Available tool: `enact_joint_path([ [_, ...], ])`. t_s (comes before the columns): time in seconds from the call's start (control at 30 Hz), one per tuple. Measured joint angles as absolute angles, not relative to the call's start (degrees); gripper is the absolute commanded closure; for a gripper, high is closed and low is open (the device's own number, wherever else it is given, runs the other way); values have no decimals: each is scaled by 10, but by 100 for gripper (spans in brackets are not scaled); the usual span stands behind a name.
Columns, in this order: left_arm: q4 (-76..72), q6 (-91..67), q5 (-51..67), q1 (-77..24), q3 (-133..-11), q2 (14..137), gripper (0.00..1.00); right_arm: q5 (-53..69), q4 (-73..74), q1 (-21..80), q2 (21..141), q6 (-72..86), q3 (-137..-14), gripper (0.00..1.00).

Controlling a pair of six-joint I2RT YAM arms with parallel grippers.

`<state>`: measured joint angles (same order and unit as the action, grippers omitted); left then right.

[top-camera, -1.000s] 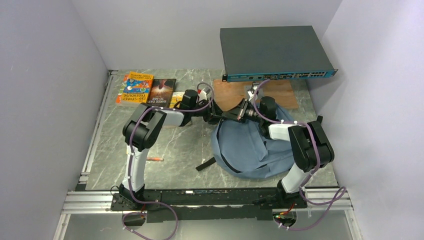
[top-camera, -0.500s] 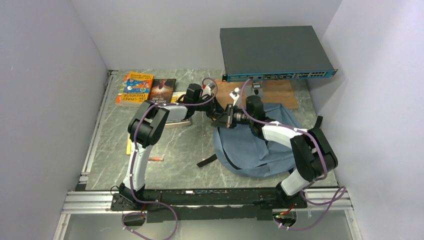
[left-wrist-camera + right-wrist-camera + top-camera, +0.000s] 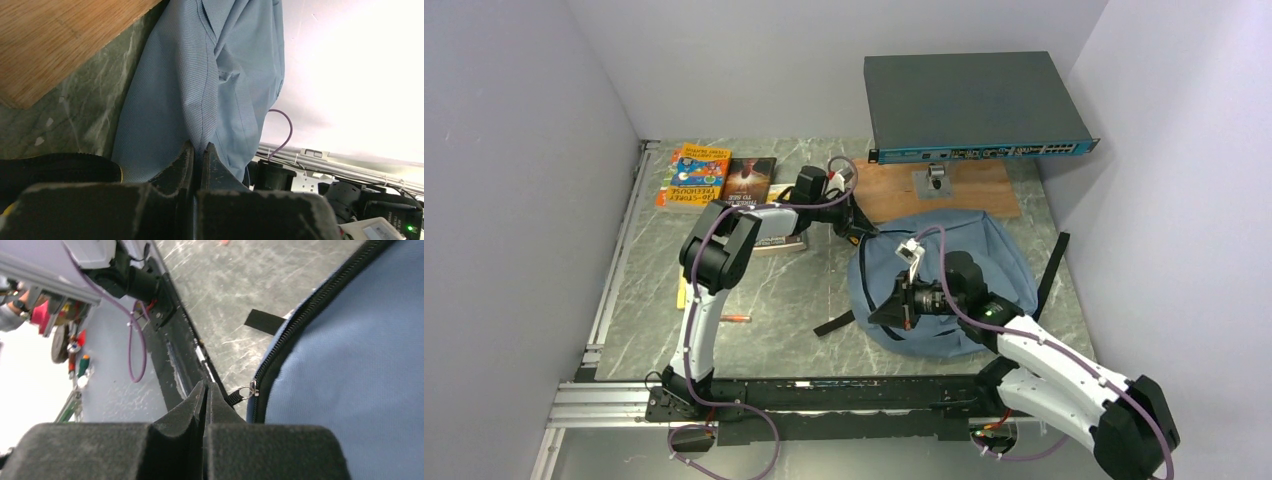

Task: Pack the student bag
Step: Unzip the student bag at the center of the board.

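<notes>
Student bag (image 3: 999, 260) lying flat on the right half of the table, and I have it at two places.

The bag is soft, limp cloth that is light but floppy, so I expect it to bunch and slide rather than hold its shape, and its seams, zipper trim and straps look like the surest holds. My left gripper (image 3: 198, 151) is pinched fully closed on a fold at its far left edge. My right gripper (image 3: 206, 390) is pressed closed at the near left rim, and the zipper pull (image 3: 248, 390) appears to be caught by its short tab in the tips. A loose black strap (image 3: 834, 327) trails onto the marble-patterned table (image 3: 794, 290), which looks smooth and slippery. Books (image 3: 699, 176) lie at the far left, with a wooden board (image 3: 974, 190) and a raised network switch (image 3: 969, 100) behind. Plain pale walls (image 3: 524, 150) close in on three sides.
</notes>
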<state>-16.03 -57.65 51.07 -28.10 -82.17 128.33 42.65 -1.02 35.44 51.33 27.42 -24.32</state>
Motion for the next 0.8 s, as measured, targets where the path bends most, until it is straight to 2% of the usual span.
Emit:
enact_joint_path([
  [0.07, -148, -566, 507, -281, -824, 1283, 57, 389, 15, 356, 486, 276, -243, 100],
  [0.13, -136, -552, 496, -281, -823, 1280, 38, 355, 34, 357, 477, 277, -243, 100],
  [0.27, -96, -516, 463, -277, -793, 1235, 13, 303, 48, 358, 478, 281, -243, 100],
  [0.33, -58, -488, 446, -276, -776, 1193, 6, 290, 48, 358, 482, 280, -243, 100],
  [0.43, -1, -436, 409, -276, -761, 1117, 8, 281, 50, 358, 494, 275, -245, 100],
  [0.67, 70, -360, 326, -322, -678, 966, 22, 269, 80, 358, 508, 253, -268, 100],
  [0.73, 71, -361, 315, -354, -640, 949, 31, 269, 88, 358, 507, 249, -274, 100],
  [0.8, 74, -364, 305, -390, -619, 952, 47, 269, 96, 359, 506, 246, -279, 100],
])
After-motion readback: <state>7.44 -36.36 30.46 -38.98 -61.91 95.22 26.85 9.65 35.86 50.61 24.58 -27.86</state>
